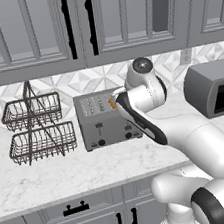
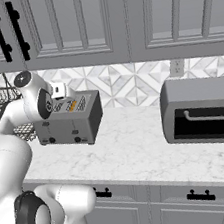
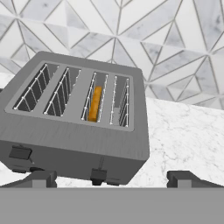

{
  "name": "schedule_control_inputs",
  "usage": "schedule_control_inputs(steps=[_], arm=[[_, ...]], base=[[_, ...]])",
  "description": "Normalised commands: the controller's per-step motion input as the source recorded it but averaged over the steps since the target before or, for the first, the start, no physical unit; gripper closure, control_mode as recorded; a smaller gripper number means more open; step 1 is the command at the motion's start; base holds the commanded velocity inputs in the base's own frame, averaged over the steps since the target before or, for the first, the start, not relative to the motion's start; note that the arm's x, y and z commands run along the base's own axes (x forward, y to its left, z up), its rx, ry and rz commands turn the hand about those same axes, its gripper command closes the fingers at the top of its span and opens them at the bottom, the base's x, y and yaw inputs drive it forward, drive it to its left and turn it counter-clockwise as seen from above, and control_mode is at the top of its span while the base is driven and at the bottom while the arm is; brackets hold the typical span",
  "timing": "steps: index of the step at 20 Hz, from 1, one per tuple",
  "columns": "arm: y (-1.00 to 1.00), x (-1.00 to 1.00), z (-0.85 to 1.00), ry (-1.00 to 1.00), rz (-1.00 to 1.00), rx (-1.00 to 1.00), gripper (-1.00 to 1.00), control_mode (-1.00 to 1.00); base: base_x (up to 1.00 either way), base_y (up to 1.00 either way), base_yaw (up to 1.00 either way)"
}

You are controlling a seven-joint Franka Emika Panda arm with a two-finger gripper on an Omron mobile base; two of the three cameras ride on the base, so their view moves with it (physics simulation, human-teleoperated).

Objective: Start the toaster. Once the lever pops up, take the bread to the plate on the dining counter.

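Hand (image 3: 109, 178): spread wide, holding nothing, low centre of hand view.
Toaster (image 3: 74, 118): bread (image 3: 94, 103) sunk in third slot.
Risk: wide fingers may straddle lever (image 3: 98, 175), missing the press.

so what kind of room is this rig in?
A rendered kitchen, by the look of it: a four-slot toaster holding bread on a marble worktop, grey wall cabinets above.

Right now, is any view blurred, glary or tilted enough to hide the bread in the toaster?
Hand view: sharp, no glare, but rolled, so the toaster sits tilted; the bread shows as an orange strip in the third slot. Left base view: evenly lit, the arm covers the toaster's right end. Right base view: clear, bread small.
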Motion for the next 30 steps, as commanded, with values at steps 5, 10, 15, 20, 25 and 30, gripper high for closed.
schedule_control_inputs(steps=[5, 10, 15, 20, 25, 30], arm=[[0.00, 0.00, 0.00, 0.00, 0.00, 0.00, -1.00, -1.00], [0.00, 0.00, 0.00, 0.00, 0.00, 0.00, -1.00, -1.00], [0.00, 0.00, 0.00, 0.00, 0.00, 0.00, -1.00, -1.00], [0.00, 0.00, 0.00, 0.00, 0.00, 0.00, -1.00, -1.00], [0.00, 0.00, 0.00, 0.00, 0.00, 0.00, -1.00, -1.00], [0.00, 0.00, 0.00, 0.00, 0.00, 0.00, -1.00, -1.00]], base=[[0.00, 0.00, 0.00], [0.00, 0.00, 0.00], [0.00, 0.00, 0.00], [0.00, 0.00, 0.00], [0.00, 0.00, 0.00], [0.00, 0.00, 0.00]])
